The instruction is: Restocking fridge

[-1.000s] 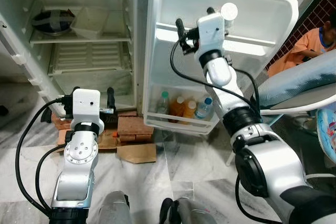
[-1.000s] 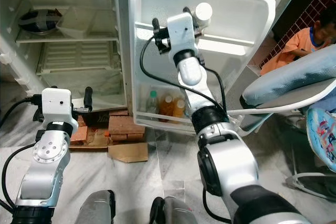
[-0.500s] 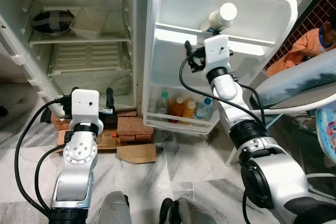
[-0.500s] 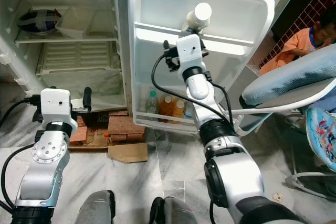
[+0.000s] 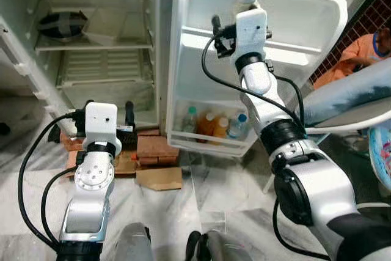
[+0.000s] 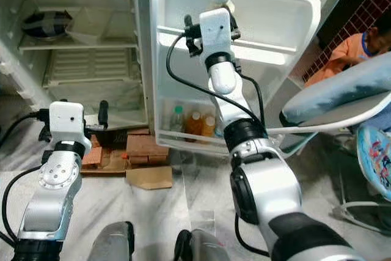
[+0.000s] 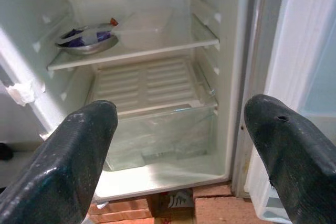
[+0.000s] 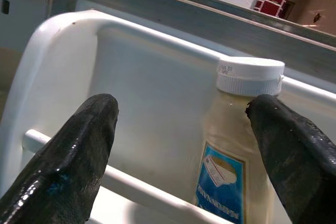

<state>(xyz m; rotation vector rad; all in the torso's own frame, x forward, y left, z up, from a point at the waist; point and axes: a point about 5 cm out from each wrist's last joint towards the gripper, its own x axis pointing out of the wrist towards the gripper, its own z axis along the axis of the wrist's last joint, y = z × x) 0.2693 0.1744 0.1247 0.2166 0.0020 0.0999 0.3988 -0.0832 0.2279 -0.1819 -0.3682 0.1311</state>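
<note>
Open fridge door (image 5: 201, 77): the white-capped bottle (image 8: 239, 145) stands behind the upper door-shelf rail (image 8: 131, 192), the right gripper (image 8: 184, 145) spread open around it, not gripping. Any sideways brush from a finger (image 8: 294, 150) could tip it (left gripper (image 7: 178, 145), also open, idles low).

Red bricks (image 5: 153, 147) sit under the fridge's front edge on the marble floor (image 5: 232, 200), with a flattened piece of cardboard (image 5: 159, 178) just in front of them. At the floor's right edge a person in an orange shirt (image 5: 360, 53) sits behind what looks like a pale blue chair back (image 5: 348, 93).
</note>
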